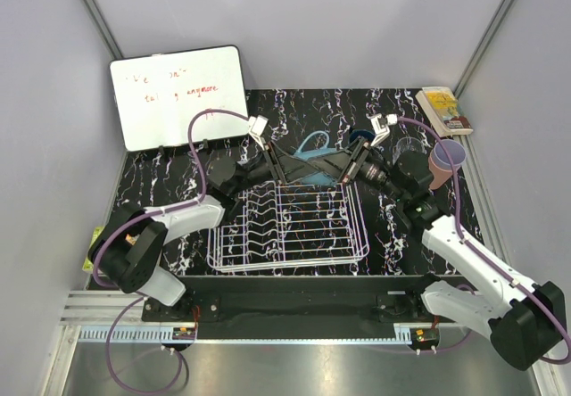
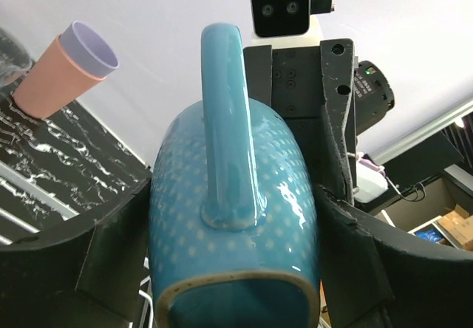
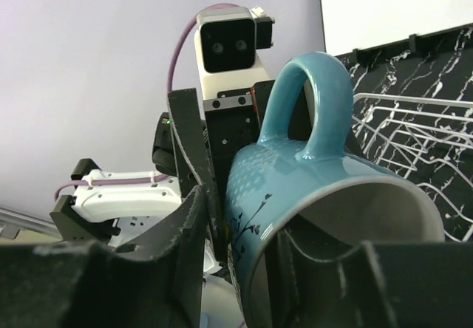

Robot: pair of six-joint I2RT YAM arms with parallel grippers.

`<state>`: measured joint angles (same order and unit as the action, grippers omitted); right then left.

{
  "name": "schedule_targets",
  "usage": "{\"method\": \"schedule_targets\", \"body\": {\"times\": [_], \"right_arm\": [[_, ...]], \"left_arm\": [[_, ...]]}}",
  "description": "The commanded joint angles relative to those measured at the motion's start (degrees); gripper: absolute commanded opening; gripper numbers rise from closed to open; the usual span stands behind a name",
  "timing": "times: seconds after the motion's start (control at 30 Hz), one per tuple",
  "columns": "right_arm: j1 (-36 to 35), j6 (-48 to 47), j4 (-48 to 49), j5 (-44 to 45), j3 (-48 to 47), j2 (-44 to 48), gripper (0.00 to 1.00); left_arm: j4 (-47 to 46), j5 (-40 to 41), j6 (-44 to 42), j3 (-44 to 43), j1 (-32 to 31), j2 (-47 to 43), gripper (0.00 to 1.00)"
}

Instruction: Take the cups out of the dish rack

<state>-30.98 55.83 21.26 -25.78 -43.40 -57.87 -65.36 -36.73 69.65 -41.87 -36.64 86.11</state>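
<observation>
Left wrist: left pincer (image 2: 233, 202), partly open, clamps the teal mug (image 2: 284, 165).

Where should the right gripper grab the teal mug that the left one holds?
Pinch the rim of the teal mug from its open mouth end, one finger inside, one outside. The left gripper clamps the body's sides with the base toward its wrist, the handle points up, and the mouth faces the right gripper, so the rim is free.
</observation>
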Motion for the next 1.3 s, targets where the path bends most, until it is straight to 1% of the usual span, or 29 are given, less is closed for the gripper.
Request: {"method": "schedule_targets", "body": {"times": [0.0, 0.1, 0.13, 0.2, 0.27, 0.3, 0.33, 0.43, 0.47, 0.5, 0.57, 0.63, 0.67, 0.73, 0.87, 0.93, 0.97, 1.03, 1.07, 1.1, 1.17, 1.23, 1.27], "right_arm": [[-0.48, -1.78, 3.62, 1.87, -1.17, 0.91, 0.53], [-0.4, -1.96, 3.18, 2.75, -1.08, 2.05, 0.75], [-0.48, -1.96, 3.0, 3.1, -0.99, 2.32, 0.78], [-0.48, -1.96, 2.48, 4.24, -0.73, 3.54, 0.8], [-0.48, -2.22, 2.04, 4.33, -0.81, 3.99, 0.78], [-0.4, -2.31, 1.69, 4.51, -0.81, 4.08, 0.75], [-0.48, -2.22, 1.51, 4.68, -0.73, 4.25, 0.67], [-0.48, -2.13, 1.16, 5.13, -0.37, 4.52, 0.49], [-0.48, -2.13, 1.16, 5.21, -0.37, 4.52, 0.36], [-0.48, -2.13, 0.98, 5.13, -0.55, 4.43, 0.29], [-0.48, -2.04, 0.8, 5.21, -0.55, 4.34, 0.19], [-0.48, -2.04, 0.8, 5.56, -0.64, 4.34, 0.17], [-0.48, -2.04, 0.8, 5.83, -0.55, 4.43, 0.14], [-0.48, -2.04, 0.63, 6.36, -0.64, 4.6, 0.0], [-0.48, -2.75, -1.03, 5.65, -1.95, 4.08, 0.0], [-0.48, -3.27, -1.92, 5.83, -2.3, 4.34, 0.0], [-0.48, -3.45, -2.79, 5.92, -2.39, 4.51, 0.0], [-0.48, -4.41, -4.2, 6.27, -3.01, 5.04, 0.0], [-0.48, -4.68, -5.68, 6.44, -3.1, 5.22, 0.0], [-0.48, -5.03, -6.4, 6.79, -3.36, 5.74, 0.0], [-0.4, -6.61, -8.93, 7.14, -4.32, 5.83, 0.0], [-0.48, -7.14, -9.22, 7.76, -4.07, 6.45, 0.0], [-0.48, -7.23, -9.48, 8.11, -3.89, 6.89, 0.0]], "left_arm": [[-3.19, -2.56, -2.5, -1.64, -2.73, 0.91, 0.0], [-3.19, -2.56, -2.67, -1.55, -2.73, 0.91, 0.0], [-3.1, -2.56, -2.59, -1.55, -2.73, 0.91, 0.0], [-2.93, -2.47, -2.76, -1.55, -2.82, 0.65, 0.0], [-2.49, -2.38, -3.02, -1.55, -2.73, 0.47, 0.0], [-2.49, -2.38, -3.03, -1.55, -2.73, 0.21, 0.0], [-2.49, -2.38, -3.03, -1.46, -2.82, 0.2, 0.0], [-2.49, -2.56, -2.94, -1.29, -2.82, -0.15, 0.0], [-2.4, -2.47, -2.94, -1.03, -2.73, -0.32, 0.0], [-2.4, -2.47, -3.03, -0.76, -2.82, -0.59, 0.0], [-2.22, -2.47, -3.11, -0.41, -2.73, -0.94, 0.0], [-1.88, -2.47, -3.2, -0.23, -2.82, -1.29, 0.0], [-1.7, -2.47, -3.46, -0.06, -2.73, -1.55, 0.0], [-1.17, -2.56, -3.64, 0.03, -2.73, -1.82, 0.0], [0.41, -2.82, -4.17, 0.03, -2.64, -2.26, 0.0], [2.68, -3.34, -4.52, -0.49, -2.47, -2.34, 0.0], [3.39, -3.43, -4.61, -0.84, -2.21, -2.26, 0.12], [5.41, -3.61, -5.04, -1.02, -1.77, -2.61, 0.31], [6.03, -3.79, -5.22, -1.28, -1.24, -2.87, 0.39], [6.99, -3.7, -5.57, -1.46, -0.98, -3.31, 0.57], [11.47, -3.09, -7.15, -1.9, -0.28, -4.36, 0.76], [16.48, -2.12, -9.25, -2.69, 0.25, -4.98, 0.85], [18.15, -1.94, -9.88, -3.04, 0.69, -5.5, 0.99]]}}
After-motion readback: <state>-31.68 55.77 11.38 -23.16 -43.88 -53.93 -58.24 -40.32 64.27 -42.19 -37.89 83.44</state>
